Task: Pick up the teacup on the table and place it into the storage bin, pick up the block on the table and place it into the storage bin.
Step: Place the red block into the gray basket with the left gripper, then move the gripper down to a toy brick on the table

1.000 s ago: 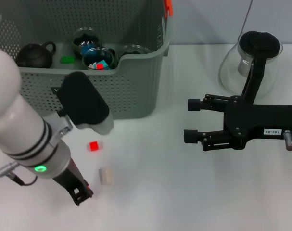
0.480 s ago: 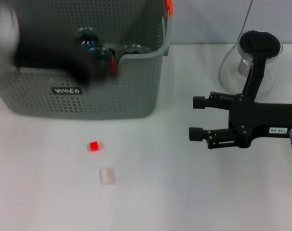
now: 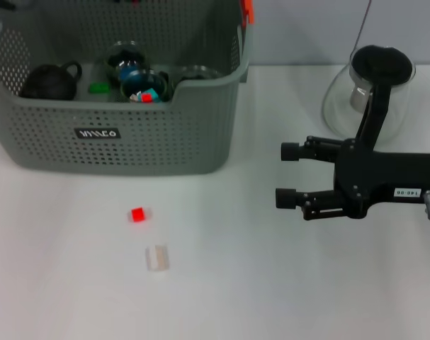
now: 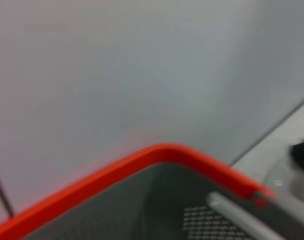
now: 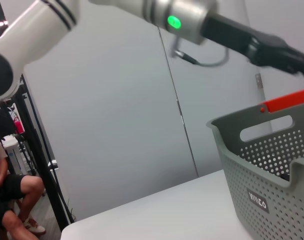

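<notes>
The grey storage bin [image 3: 200,134] stands at the back left of the table, also seen in the right wrist view [image 5: 272,200]. A teacup [image 3: 145,86] holding coloured pieces sits inside it beside another cup [image 3: 128,59]. On the table in front of the bin lie a small red block [image 3: 137,214] and a pale block [image 3: 156,258]. My left arm [image 5: 252,42] reaches high over the bin, outside the head view; its wrist camera shows the bin's orange rim [image 4: 141,165]. My right gripper [image 3: 285,175] hovers open and empty over the table's right side, pointing toward the bin.
A black teapot [image 3: 52,79], a green piece [image 3: 98,88] and a clear glass [image 3: 197,73] also lie in the bin. A glass pitcher with a black lid [image 3: 370,85] stands at the back right, behind my right arm. A person sits far off [image 5: 11,185].
My left arm has swung up from the table's front left, passed over the bin and left the head view. Both blocks lie where they were. The right gripper has barely shifted.
</notes>
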You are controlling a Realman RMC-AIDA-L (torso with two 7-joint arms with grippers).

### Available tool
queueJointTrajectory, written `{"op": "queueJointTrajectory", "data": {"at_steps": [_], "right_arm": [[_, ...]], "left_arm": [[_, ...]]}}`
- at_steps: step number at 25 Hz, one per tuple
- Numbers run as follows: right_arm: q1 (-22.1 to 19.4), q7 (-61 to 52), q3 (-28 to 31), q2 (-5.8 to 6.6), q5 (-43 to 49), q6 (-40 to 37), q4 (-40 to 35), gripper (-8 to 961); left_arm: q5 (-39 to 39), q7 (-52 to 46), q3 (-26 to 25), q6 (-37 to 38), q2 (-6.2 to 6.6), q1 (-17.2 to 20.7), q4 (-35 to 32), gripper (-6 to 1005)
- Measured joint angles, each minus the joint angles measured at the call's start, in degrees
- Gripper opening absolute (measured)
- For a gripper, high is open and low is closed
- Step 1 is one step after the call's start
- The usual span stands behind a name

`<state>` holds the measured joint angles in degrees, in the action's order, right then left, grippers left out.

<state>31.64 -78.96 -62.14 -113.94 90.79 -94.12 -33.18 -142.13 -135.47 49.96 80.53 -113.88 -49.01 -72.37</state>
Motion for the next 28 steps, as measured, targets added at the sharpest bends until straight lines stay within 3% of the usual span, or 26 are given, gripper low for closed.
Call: {"op": "queueJointTrajectory", "data": {"at_steps": [3, 8, 12, 18, 20, 22, 25, 28], "right_arm": [[0.01, -0.03, 0.0, -0.04, 0.0, 0.07, -0.05, 946], [0.34, -0.14, 0.0, 0.03, 0.0, 0.43, -0.05, 946], [0.46, -0.17, 0.0, 0.11, 0.01, 0.51, -0.04, 946], [0.42, -0.35, 0.0, 0.32, 0.0, 0.61, 0.12, 945], [0.45, -0.36, 0.0, 0.35, 0.0, 0.66, 0.2, 945], [0.49, -0.37, 0.0, 0.36, 0.0, 0.7, 0.22, 945], [0.48, -0.39, 0.0, 0.38, 0.0, 0.75, 0.25, 945], [0.49, -0.4, 0.0, 0.38, 0.0, 0.78, 0.32, 945]], "left_arm": [[-0.29, 0.66, 0.4, -5.57, 0.55, -0.16, 4.61, 239], [0.08, 1.15, -0.03, -6.17, 0.22, 0.99, 2.96, 255], [5.59, 1.05, -1.0, 0.42, -0.7, 4.22, -5.69, 506], [20.62, 9.38, -2.07, 22.02, -3.78, 13.79, -24.63, 747], [21.67, 12.28, -0.84, 27.23, -5.83, 16.97, -28.41, 834], [21.13, 14.26, 2.06, 29.61, -7.29, 19.83, -29.88, 921], [16.97, 15.95, 10.61, 29.14, -8.54, 24.17, -30.25, 937], [10.2, 17.24, 16.89, 26.86, -9.94, 25.32, -28.29, 948]]}}
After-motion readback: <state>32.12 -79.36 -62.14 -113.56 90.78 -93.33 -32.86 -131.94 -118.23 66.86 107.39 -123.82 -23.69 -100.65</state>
